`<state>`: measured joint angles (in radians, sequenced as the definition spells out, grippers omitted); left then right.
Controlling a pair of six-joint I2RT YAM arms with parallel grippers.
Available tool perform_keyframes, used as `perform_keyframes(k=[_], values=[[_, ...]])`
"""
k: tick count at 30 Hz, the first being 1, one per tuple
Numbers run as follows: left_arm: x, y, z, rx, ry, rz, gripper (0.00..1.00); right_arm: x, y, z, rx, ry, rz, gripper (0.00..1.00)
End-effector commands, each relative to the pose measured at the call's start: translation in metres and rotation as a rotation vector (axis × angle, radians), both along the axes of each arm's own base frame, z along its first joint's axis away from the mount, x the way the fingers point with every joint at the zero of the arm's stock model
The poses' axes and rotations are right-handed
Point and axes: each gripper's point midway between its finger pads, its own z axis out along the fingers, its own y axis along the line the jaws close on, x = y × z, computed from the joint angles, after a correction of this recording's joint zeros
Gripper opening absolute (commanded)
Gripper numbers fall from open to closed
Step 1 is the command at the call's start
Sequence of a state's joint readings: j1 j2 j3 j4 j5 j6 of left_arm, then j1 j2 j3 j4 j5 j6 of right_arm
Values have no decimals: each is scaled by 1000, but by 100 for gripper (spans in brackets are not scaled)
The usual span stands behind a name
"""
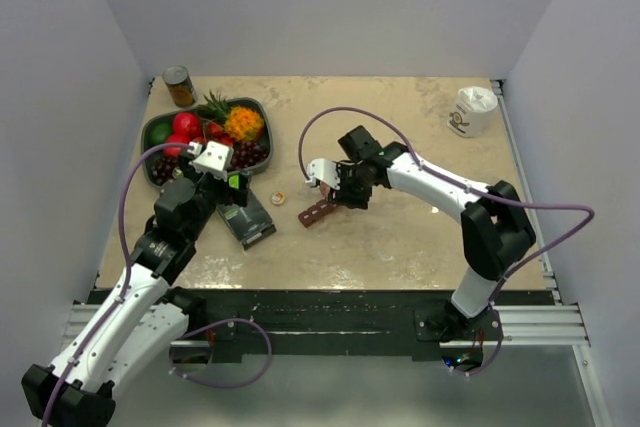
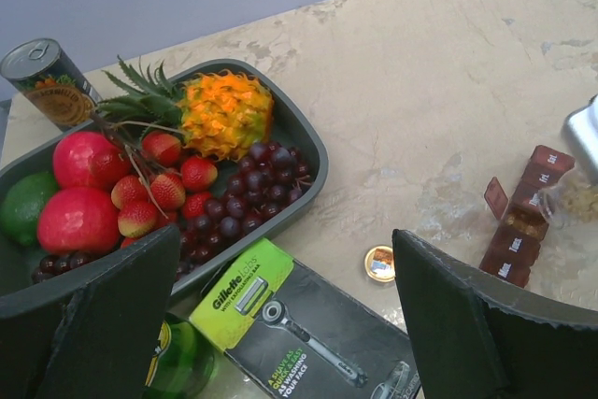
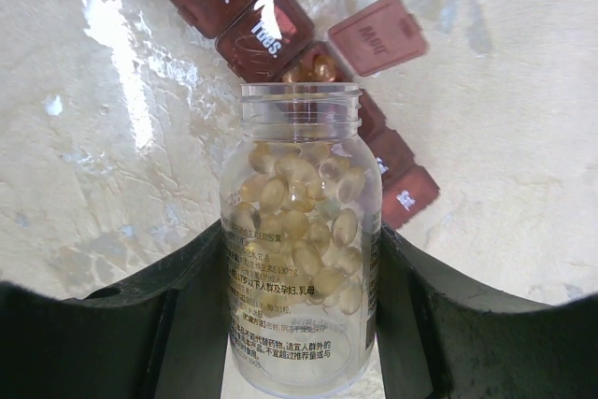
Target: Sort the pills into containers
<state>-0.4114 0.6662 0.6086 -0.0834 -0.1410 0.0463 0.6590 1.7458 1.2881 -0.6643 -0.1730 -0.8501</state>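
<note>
My right gripper [image 3: 299, 259] is shut on a small clear bottle [image 3: 301, 231] full of yellowish pills [image 3: 299, 212]. The bottle has no cap, and its mouth is tipped over the containers [image 3: 245, 16], a dark red strip of day-labelled compartments. One lid [image 3: 378, 35] stands open, and a few pills lie in that compartment [image 3: 318, 67]. In the top view the strip [image 1: 316, 212] lies mid-table just below the right gripper [image 1: 335, 192]. My left gripper [image 2: 290, 315] hangs open over a razor box, holding nothing.
A gold bottle cap [image 2: 379, 263] lies between the razor box [image 2: 308, 334] and the strip. A green bottle [image 2: 177, 362] sits under the left fingers. The fruit bowl [image 1: 148, 130] and a tin can [image 1: 179, 86] stand at the back left, a white cup [image 1: 472, 110] at the back right.
</note>
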Motion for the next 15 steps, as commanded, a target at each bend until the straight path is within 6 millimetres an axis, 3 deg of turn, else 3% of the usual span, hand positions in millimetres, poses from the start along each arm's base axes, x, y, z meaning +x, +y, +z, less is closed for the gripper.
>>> perform_keyframes(k=[1,3,5,6,9,10,15], values=[[5,-5,5,-29,-21,-14,100,0,13,45,200,-51,-32,3],[7,-10,1,-43,-4,-30,100,-4,18,66,293,-64,-30,3],[8,-20,-8,-42,36,-74,100,-6,12,74,350,-56,-49,3],[9,-24,-11,-48,54,-90,100,-12,15,91,429,-59,-38,3],[11,-40,-25,-90,137,-140,100,-10,4,110,561,-72,-53,3],[11,-46,-33,-99,175,-163,100,-15,-1,130,646,-82,-29,3],[9,-60,-48,-163,275,-197,100,-28,-23,154,812,-97,-3,3]])
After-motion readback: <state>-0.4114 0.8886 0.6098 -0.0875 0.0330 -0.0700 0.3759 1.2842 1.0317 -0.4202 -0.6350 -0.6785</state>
